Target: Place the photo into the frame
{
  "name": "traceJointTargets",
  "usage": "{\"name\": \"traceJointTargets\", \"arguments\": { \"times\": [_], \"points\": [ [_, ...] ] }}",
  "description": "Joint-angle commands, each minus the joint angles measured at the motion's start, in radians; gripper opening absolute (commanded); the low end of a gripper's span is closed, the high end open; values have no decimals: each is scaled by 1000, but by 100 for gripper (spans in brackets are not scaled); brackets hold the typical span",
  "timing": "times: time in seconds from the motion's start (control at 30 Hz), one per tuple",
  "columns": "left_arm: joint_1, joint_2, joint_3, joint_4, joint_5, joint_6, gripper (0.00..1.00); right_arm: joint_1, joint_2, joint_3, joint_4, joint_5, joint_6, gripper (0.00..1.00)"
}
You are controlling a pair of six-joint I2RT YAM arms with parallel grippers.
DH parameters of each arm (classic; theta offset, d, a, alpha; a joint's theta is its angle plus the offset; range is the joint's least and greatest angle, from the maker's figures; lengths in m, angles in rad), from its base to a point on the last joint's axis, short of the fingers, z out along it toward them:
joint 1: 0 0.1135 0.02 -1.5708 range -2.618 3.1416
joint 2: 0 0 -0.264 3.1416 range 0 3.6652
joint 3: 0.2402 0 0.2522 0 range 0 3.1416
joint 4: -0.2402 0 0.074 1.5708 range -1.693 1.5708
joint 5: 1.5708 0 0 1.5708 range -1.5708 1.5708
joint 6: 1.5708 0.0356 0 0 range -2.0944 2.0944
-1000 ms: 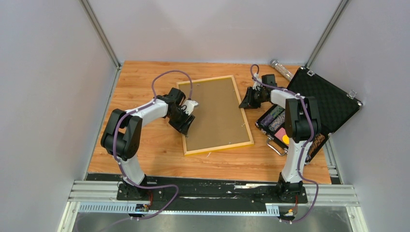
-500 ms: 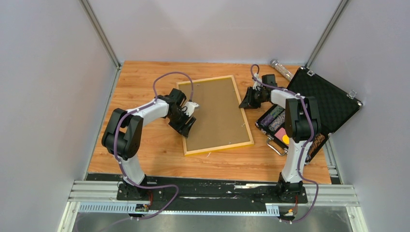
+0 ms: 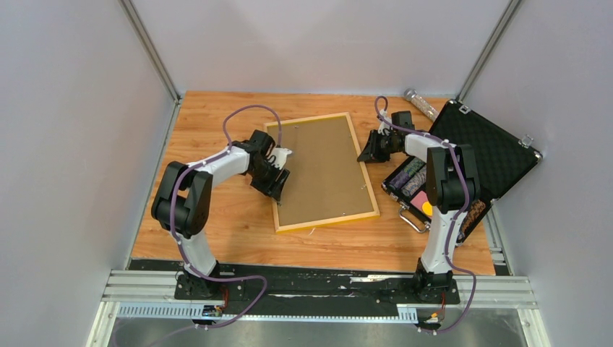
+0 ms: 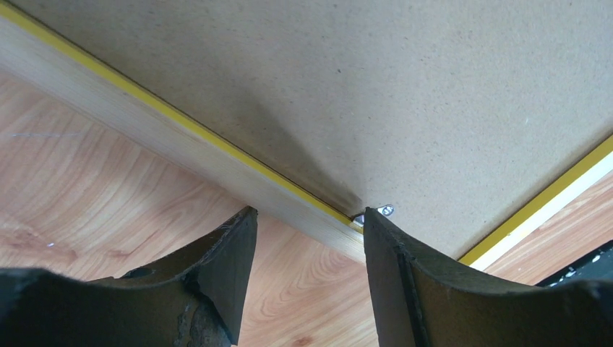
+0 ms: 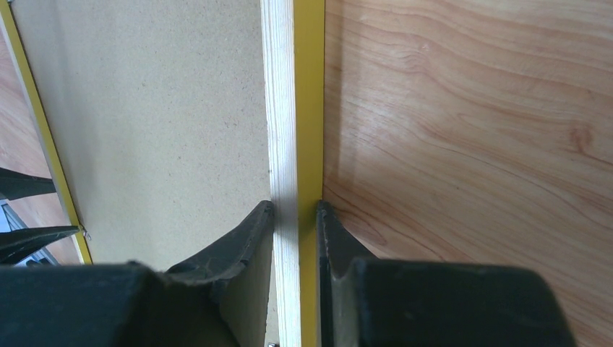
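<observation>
The table (image 3: 217, 231) carries the frame (image 3: 327, 220) face down in the middle, with its brown backing board (image 3: 322, 166) turned up. Its long axis runs near to far, with the near end swung a little to the right. You cannot see the photo in any view, so it may already lie under the board; the pictures do not settle that. The open black case (image 3: 491, 148) sits at the right edge and plays no part here.

The relation to watch is at the frame's left long rail. Your left gripper (image 4: 309, 217) straddles it with its jaws moderately wide, one finger over the bare table and the other over the board, holding nothing. The rail runs across the gap between the fingers. A small metal clip (image 4: 385, 210) sits just beside the tip of the finger on the board side, so I judge that clip to be your next target, and the left arm is the one placed for it.

Your right gripper (image 5: 294, 206) is narrowed onto the right long rail towards its far end and looks clamped on the wood, steadying the frame.

Compared with a second ago, your left gripper has hardly moved along its rail. The frame and the right arm have not moved.
</observation>
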Motion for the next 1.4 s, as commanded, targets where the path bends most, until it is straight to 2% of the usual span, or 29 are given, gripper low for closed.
{"name": "traceJointTargets", "arguments": {
  "times": [0.0,0.63,1.37],
  "points": [
    [9,5,34,35,8,-59,64,-21,35,-6,-12,35,25,0],
    [-38,-47,-42,66,-93,-20,66,-25,35,0,-16,40,22,0],
    [-113,-21,-59,8,-10,90,63,-25,38,4,-17,50,30,0]
  ]
}}
